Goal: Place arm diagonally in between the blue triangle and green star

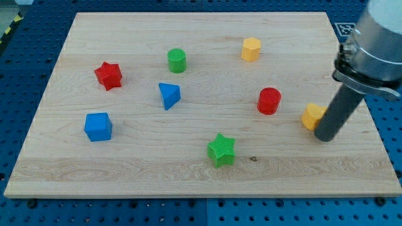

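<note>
Our rod carries no pincer, so nothing is held; my tip (326, 137) touches a yellow block (312, 117), with the blue triangle (168, 95) and green star (221, 149) far toward the view's left on the desk (125, 169).

A pale grey, rounded arm housing (382, 37) is showing at the view's top right, a black collar ringing its lower edge. Below it a straight, dark charcoal cylindrical rod is running down to my tip (326, 137).
</note>
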Action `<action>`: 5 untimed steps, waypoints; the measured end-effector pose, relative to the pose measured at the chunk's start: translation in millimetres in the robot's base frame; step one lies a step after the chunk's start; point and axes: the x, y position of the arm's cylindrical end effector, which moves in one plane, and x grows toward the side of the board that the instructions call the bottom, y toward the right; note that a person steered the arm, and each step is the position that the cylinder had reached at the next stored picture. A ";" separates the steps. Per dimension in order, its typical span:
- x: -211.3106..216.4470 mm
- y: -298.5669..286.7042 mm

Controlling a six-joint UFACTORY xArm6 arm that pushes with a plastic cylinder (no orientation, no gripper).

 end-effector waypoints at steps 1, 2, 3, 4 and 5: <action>0.0 -29.4; 0.0 -61.2; -0.5 -95.7; -10.9 -130.3; -22.0 -161.7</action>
